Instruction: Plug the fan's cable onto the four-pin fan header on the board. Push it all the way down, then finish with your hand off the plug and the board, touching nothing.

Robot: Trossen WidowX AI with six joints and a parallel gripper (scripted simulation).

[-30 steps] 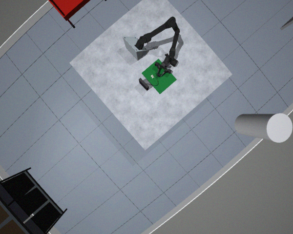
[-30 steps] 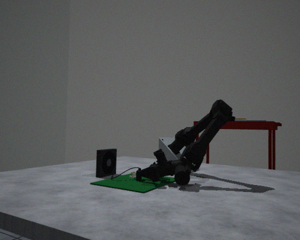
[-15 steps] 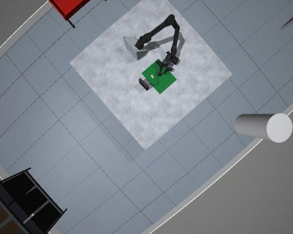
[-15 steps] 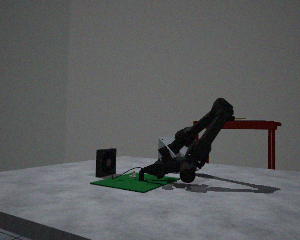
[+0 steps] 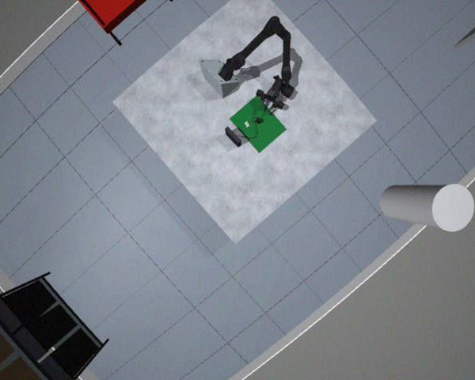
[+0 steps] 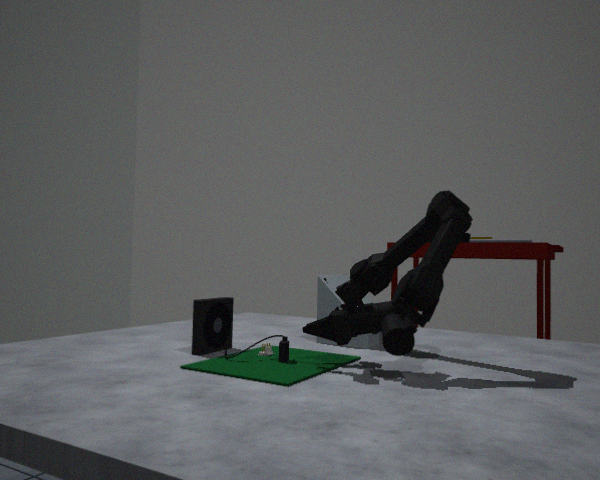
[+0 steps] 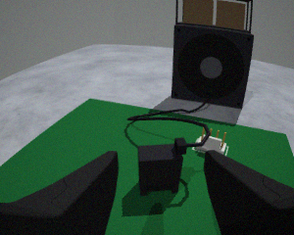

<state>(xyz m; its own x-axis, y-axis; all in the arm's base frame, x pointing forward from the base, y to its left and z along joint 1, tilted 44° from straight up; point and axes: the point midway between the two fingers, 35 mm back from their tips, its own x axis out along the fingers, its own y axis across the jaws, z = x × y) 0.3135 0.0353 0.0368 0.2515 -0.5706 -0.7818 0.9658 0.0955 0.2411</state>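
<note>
The black plug (image 5: pixel 259 120) (image 6: pixel 283 352) (image 7: pixel 159 168) stands upright on the green board (image 5: pixel 270 134) (image 6: pixel 290 374) (image 7: pixel 73 147), beside the white four-pin header (image 5: pixel 246 123) (image 6: pixel 266 350) (image 7: pixel 211 145) and apart from it. The header's pins are bare. The cable loops from the plug's top to the black fan (image 5: pixel 233 137) (image 6: pixel 212 325) (image 7: pixel 211 68). My gripper (image 5: pixel 269 100) (image 6: pixel 321 333) (image 7: pixel 162 160) is open and empty, drawn back from the plug and raised above the board's near side. In the wrist view the plug shows between the fingertips, with gaps on both sides.
The fan stands upright past the board's far edge, beyond the header. A grey wedge-shaped block (image 5: pixel 229 89) (image 6: pixel 327 299) stands by the arm's base. Part of the cable (image 5: pixel 256 131) (image 7: pixel 162 117) lies loosely over the board. A red table (image 6: pixel 507 251) is in the background.
</note>
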